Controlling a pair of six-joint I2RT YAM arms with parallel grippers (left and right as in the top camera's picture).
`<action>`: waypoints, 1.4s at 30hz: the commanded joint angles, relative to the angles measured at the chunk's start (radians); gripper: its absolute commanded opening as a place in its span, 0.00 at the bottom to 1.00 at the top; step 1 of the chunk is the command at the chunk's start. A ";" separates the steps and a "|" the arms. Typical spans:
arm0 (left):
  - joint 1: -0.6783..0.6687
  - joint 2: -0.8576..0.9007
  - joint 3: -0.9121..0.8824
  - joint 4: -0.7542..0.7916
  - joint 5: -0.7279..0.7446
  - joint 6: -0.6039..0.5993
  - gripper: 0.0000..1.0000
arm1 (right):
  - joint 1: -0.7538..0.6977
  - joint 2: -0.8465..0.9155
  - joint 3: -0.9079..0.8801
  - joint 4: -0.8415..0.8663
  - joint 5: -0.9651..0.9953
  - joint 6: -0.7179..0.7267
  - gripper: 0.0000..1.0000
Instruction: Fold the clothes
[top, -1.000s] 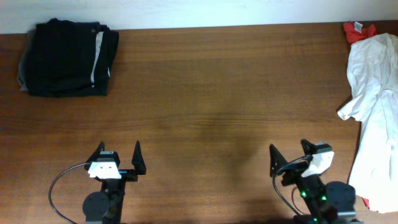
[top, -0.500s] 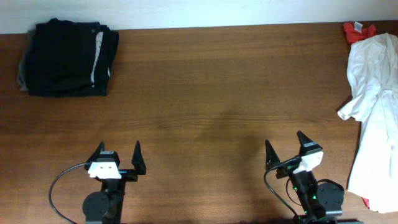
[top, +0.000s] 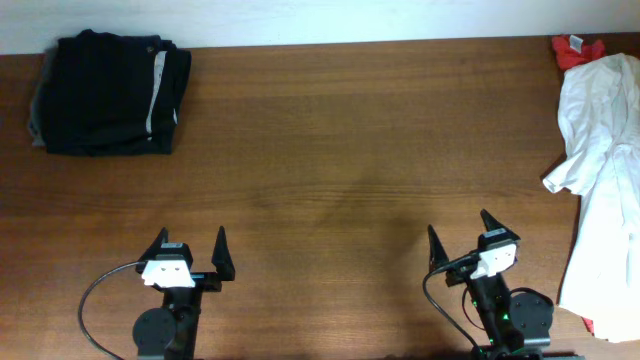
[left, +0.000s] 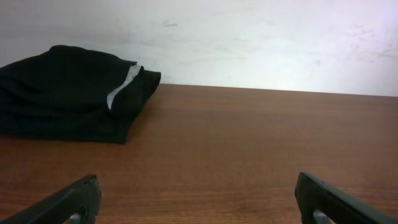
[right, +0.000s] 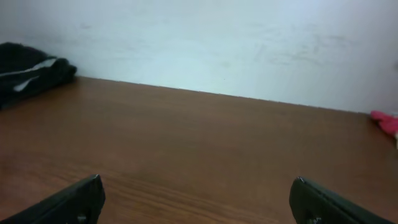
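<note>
At the near edge of the desk (top: 340, 140), the left end effector (top: 190, 238) and the right end effector (top: 459, 225) both stand released, jaws spread wide, holding nothing. The crumpled white garment (top: 600, 150) draped along the right edge, a small red piece (top: 573, 47) at its far end, looks next in line, and would best be pinched at a hem, drawn onto the bare middle and smoothed flat before any fold. In the far left corner sits the folded black stack (top: 105, 92), a pale stripe (top: 155, 90) showing; no brand, label or writing is legible.
</note>
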 joint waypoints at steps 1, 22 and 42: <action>-0.004 -0.008 -0.006 -0.001 -0.007 0.016 0.99 | 0.005 -0.011 -0.005 -0.018 0.135 0.130 0.98; -0.004 -0.008 -0.006 -0.001 -0.007 0.016 0.99 | 0.005 -0.011 -0.005 -0.020 0.153 0.071 0.98; -0.004 -0.008 -0.006 -0.001 -0.007 0.016 0.99 | 0.005 -0.011 -0.005 -0.020 0.153 0.071 0.98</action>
